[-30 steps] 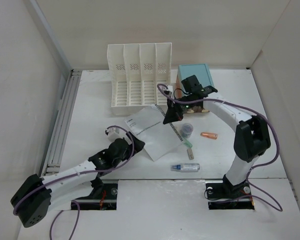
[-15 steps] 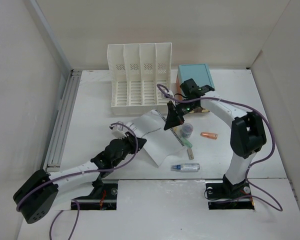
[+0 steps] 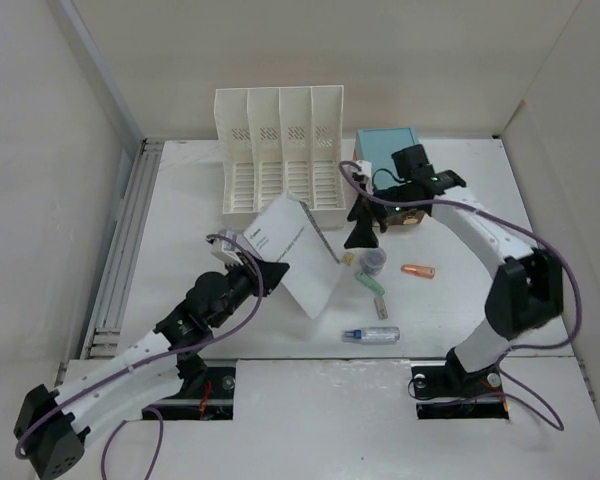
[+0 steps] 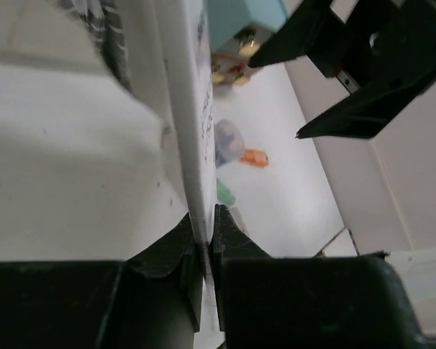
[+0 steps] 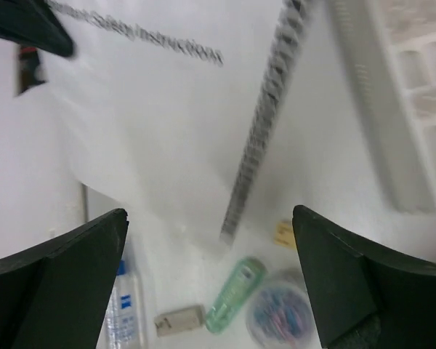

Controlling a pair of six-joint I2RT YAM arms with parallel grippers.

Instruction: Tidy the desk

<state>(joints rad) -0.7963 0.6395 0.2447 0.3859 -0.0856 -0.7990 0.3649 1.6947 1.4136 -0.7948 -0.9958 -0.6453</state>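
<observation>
A white spiral-bound booklet stands tilted up off the desk, with my left gripper shut on its near-left edge. In the left wrist view the jaws pinch the thin white edge of the booklet. My right gripper hangs open beside the booklet's spiral edge, touching nothing. Its wrist view shows the gripper wide open over the booklet and its spiral.
A white file rack and a teal box stand at the back. A green tube, clip tub, orange piece, beige eraser and small bottle lie right of the booklet.
My left gripper shut on the booklet's edge and raised it into a tilt. My right gripper let go of the spiral side, opened wide and drew back to the right.
</observation>
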